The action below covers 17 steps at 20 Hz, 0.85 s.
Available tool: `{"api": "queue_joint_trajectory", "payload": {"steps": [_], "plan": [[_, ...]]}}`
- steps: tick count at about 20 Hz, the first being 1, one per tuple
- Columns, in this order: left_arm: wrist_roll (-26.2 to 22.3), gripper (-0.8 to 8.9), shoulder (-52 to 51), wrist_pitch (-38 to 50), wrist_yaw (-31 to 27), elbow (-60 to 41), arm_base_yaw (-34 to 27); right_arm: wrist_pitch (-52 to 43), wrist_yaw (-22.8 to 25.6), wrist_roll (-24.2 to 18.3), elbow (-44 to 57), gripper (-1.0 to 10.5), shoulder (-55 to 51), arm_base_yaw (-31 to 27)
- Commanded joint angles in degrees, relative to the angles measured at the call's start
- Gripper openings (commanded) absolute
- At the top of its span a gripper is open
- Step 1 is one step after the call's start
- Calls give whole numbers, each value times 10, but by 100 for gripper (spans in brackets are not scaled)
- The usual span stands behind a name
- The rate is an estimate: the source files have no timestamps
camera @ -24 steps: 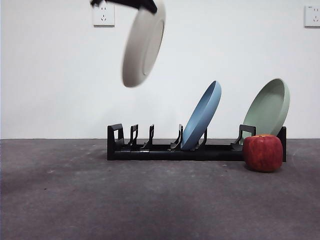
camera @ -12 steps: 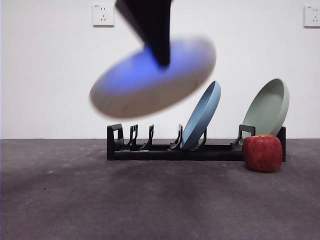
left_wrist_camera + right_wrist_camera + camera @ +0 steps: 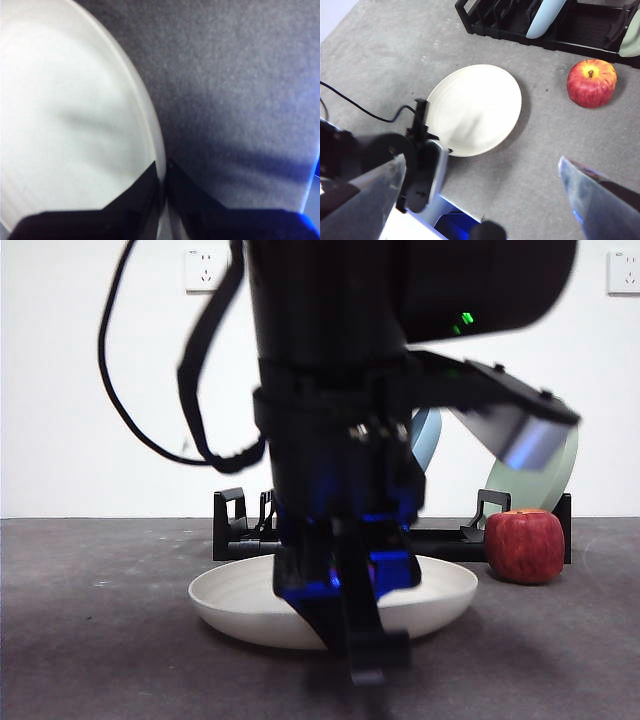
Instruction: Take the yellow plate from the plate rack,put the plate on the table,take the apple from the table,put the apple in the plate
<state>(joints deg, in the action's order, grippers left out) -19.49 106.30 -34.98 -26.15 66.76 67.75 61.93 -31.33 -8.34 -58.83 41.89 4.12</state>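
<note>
One yellow plate (image 3: 475,107) flat, rim up.

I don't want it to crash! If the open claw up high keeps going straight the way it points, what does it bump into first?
Probably the bare table, between the yellow plate and the apple. The right gripper points there, though depth is unclear.

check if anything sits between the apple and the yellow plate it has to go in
Nothing does. In the right wrist view only bare table lies between the apple and the yellow plate. The left gripper is shut on the plate's rim at the side away from the apple, so the plate's middle is open.
</note>
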Motion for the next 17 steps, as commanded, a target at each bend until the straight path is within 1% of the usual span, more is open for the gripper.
{"api": "queue_joint_trajectory", "payload": {"steps": [1, 3, 5, 6, 7, 11, 15, 17], "plan": [[14, -6, 20, 14, 15, -5, 6, -2, -1, 3, -2, 567, 0, 1], [28, 26, 23, 15, 44, -5, 5, -2, -1, 3, -2, 567, 0, 1], [35, 197, 23, 14, 53, -4, 5, -2, -1, 3, -2, 567, 0, 1], [35, 263, 21, 13, 52, -4, 5, -2, -1, 3, -2, 567, 0, 1], [35, 291, 20, 13, 52, -4, 5, -2, -1, 3, -2, 567, 2, 1], [35, 292, -2, 1, 52, 6, 5, -2, -1, 3, -2, 567, 2, 1], [61, 292, -63, -73, 56, 64, 5, -11, 2, 3, -2, 567, 15, 1], [80, 292, -108, -101, 74, 101, 5, -33, 4, 5, -2, 567, 35, 1]]}}
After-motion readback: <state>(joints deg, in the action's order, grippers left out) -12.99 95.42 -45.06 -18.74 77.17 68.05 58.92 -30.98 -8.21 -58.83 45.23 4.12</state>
